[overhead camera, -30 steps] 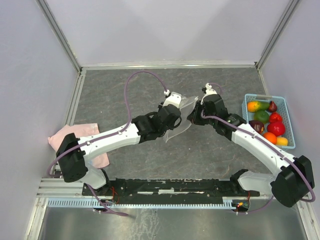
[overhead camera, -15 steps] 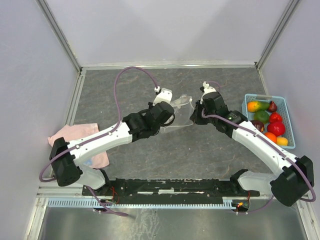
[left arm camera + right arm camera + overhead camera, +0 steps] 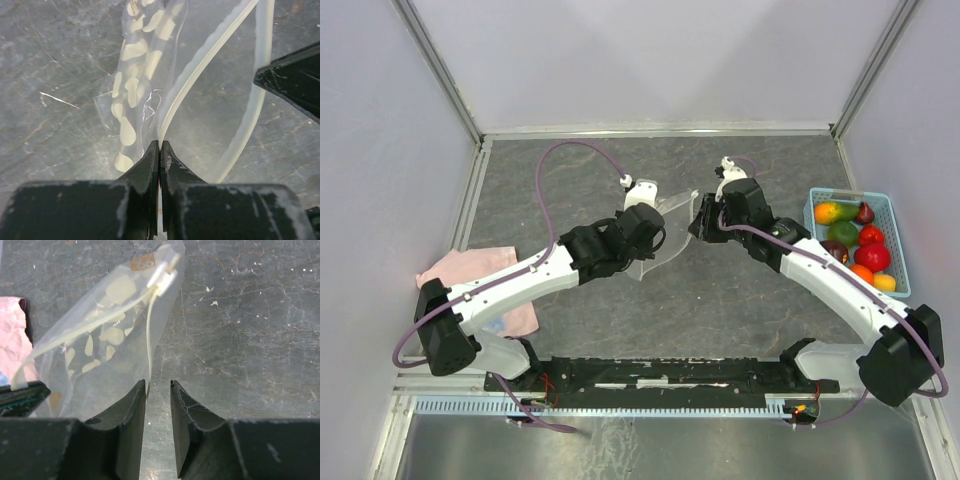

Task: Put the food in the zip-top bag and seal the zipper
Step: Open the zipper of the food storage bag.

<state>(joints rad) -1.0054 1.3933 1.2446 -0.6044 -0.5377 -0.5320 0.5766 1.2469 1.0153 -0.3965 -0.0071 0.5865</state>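
Bag-opening step I'd say: left gripper's [image 3: 159,144] pinched on the zipper [image 3: 200,75] of the zip-top bag [image 3: 100,335] mid-surface, right gripper's [image 3: 157,385] jaws apart holding nothing, food [image 3: 865,245] sits in the basket [image 3: 850,190] at the right edge, so next up is spreading that mouth.

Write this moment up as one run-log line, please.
left tool shut on zipper | right tool open beside zip-top bag | food in basket | zip-top bag empty, unsealed
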